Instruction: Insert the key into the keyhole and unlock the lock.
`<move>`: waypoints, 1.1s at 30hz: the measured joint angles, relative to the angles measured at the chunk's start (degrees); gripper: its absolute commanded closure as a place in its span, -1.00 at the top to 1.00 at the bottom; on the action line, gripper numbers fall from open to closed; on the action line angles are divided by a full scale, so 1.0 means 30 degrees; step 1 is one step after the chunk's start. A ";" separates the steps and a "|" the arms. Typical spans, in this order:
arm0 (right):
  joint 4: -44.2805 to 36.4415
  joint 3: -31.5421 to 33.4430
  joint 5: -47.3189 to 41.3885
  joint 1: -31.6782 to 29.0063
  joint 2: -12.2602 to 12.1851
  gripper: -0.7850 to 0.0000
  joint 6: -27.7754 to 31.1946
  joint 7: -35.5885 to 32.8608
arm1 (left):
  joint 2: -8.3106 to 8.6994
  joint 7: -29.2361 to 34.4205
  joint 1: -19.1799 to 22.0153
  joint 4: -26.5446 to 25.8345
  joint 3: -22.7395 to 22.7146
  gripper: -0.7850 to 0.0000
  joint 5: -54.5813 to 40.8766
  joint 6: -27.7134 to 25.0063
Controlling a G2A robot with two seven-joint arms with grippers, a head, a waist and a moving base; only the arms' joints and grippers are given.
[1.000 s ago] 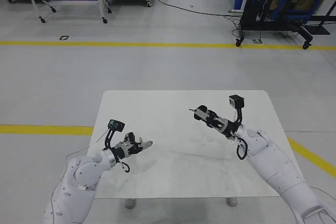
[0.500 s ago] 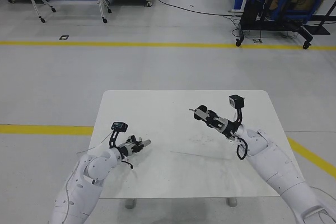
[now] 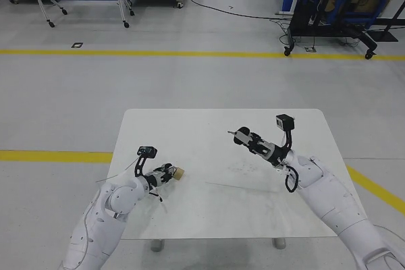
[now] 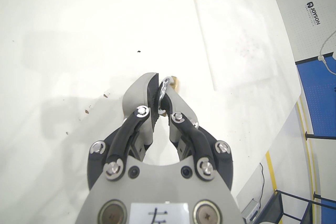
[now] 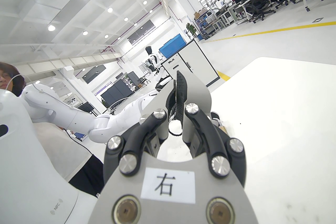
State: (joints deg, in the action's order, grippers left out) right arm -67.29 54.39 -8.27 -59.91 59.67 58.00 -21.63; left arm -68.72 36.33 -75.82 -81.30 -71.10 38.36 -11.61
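White table (image 3: pixel 304 202), grey shop floor all round it, yellow lines (image 3: pixel 189 52) painted across the floor beyond the far edge and off both sides.

My left claw (image 3: pixel 167 175) sits over the table about midway along the left edge, a little way in from it. It is clamped on the lock (image 3: pixel 179 174). In the left wrist view the steel shackle (image 4: pixel 161 93) is pinched between my black pads (image 4: pixel 153 89), and the brass body pokes out just past the fingertips, pointing toward the middle of the table. I cannot tell whether the lock touches the table or hangs just above it.

My right claw (image 3: pixel 240 134) is held above the table near its middle, somewhat toward the far edge, with the arm coming in from the near right corner. Its fingers (image 5: pixel 194 93) are pressed together. From above, a thin pale sliver sticks out past the fingertips toward the left edge: that is the key (image 3: pixel 231 133), gripped there. In the right wrist view a small black loop (image 5: pixel 174 130) hangs in the gap low between the fingers; the key blade itself is hidden there by the fingers.

Key and lock are well apart, with bare table between them. Key tip and lock body point roughly toward each other's side of the table.

Between the middle and the right edge lies a thin white mat (image 4: pixel 231 38), flat, faintly speckled, with nothing on it.
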 measured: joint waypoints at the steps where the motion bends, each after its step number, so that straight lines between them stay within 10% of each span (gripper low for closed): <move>1: 0.0000 0.0000 0.0000 0.0000 0.0000 -1.00 0.0000 0.0000 | 0.0007 -0.0015 0.0002 -0.0004 -0.0008 -1.00 0.0000 0.0014; 22: -0.0017 0.0020 -0.0030 -0.0023 0.0006 -1.00 -0.0032 0.0036 | -0.0208 -0.1858 0.0308 0.0419 -0.0677 -1.00 -0.6552 -0.2775; 33: 0.0999 -0.0636 -0.0745 0.0027 0.1290 -1.00 -0.1346 0.5393 | -0.1481 0.5004 0.5566 0.6479 0.0906 -1.00 -2.2005 1.1019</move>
State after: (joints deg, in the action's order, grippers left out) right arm -64.29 52.48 -10.50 -59.83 63.54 53.96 -5.45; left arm -73.16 51.34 -59.12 -61.86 -68.38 -27.65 21.45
